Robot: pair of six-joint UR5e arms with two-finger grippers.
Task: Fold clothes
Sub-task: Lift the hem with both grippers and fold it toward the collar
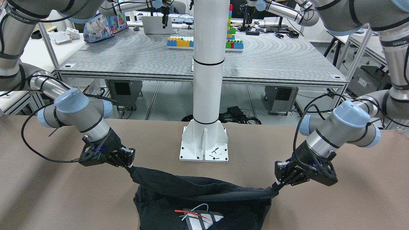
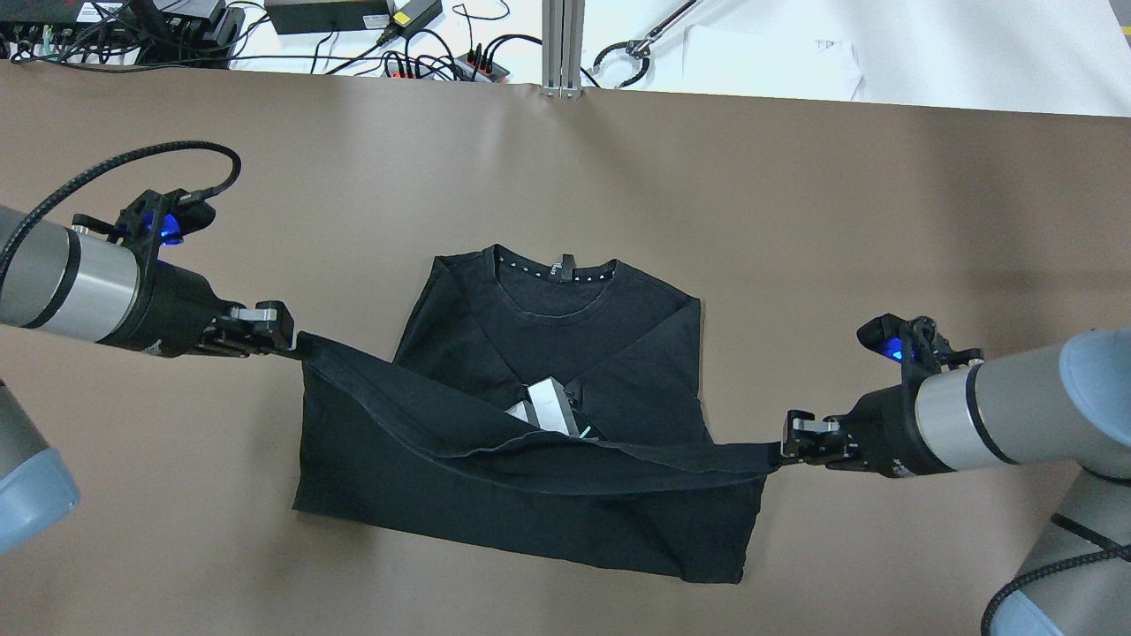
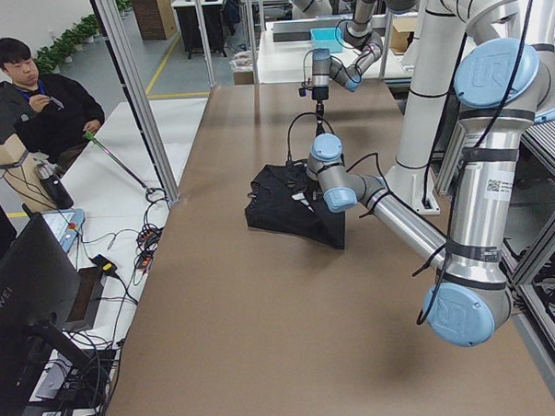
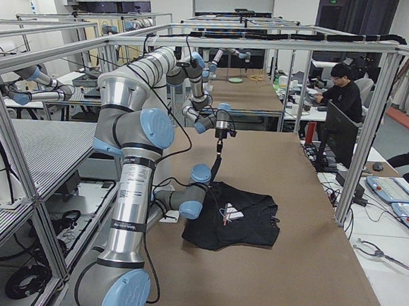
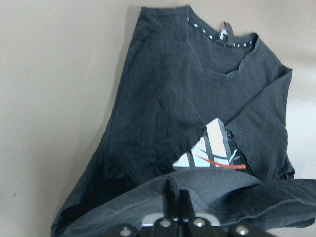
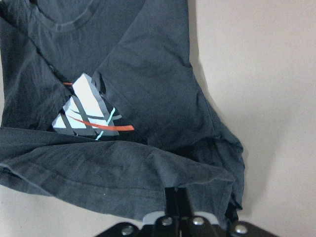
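Field notes. Black shirt [image 2: 565, 327] lies face up on the table [image 2: 265, 177], in the centre of the overhead frame. Its collar [image 2: 555, 268] points toward the top of the frame, and the sleeves are turned in across the chest. A pale triangular print [image 2: 546, 406] shows just above the raised cloth.

Left claw [image 2: 296, 341], centre left overhead, is clenched on one corner of the hem [image 2: 459, 442]. Right claw [image 2: 783, 450], lower right, is clenched on the other corner. In both wrist views we see the fingers pinched together with cloth between them.

The hem is lifted off the table and hangs as a sagging band between the two claws. Its long axis runs left to right across the overhead frame, but skewed. The left-claw end sits higher in the frame, nearer the collar, and the right-claw end sits lower. The rest of the shirt shows on both sides of this band, toward the top and the bottom of the frame.

We judge the step in hand to be the bottom-to-top fold, with the hem carried up-frame over the print to the collar. The left claw has the shorter way, so we think the right must travel further for the edge to land square. The slack in the middle could bunch on landing.
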